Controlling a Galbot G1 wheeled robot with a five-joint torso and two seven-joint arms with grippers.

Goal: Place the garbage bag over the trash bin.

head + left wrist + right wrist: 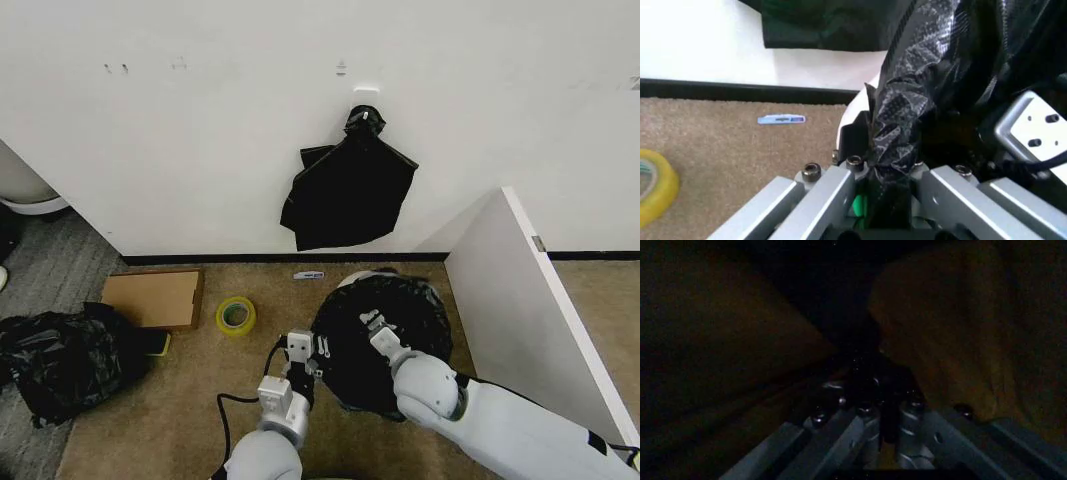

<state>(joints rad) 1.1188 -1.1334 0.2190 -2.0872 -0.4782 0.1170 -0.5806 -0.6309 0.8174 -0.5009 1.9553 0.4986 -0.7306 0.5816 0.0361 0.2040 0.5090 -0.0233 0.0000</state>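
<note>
Now left gripper (883,175) clamped on garbage bag (385,335) at white trash bin (352,280) rim, right gripper (372,322) inside bag, its grip unclear.

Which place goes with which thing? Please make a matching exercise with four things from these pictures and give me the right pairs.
Things:
1. garbage bag
2. yellow tape roll
3. cardboard box
4. bundle of black bags

Places:
A. hanging on the white wall
B. on the carpet between the cardboard box and the trash bin
C. draped over the trash bin, pinched by the left end effector
D. lying flat on the carpet by the wall, on the robot's left

Pairs: 1-C, 2-B, 3-D, 4-A
</note>
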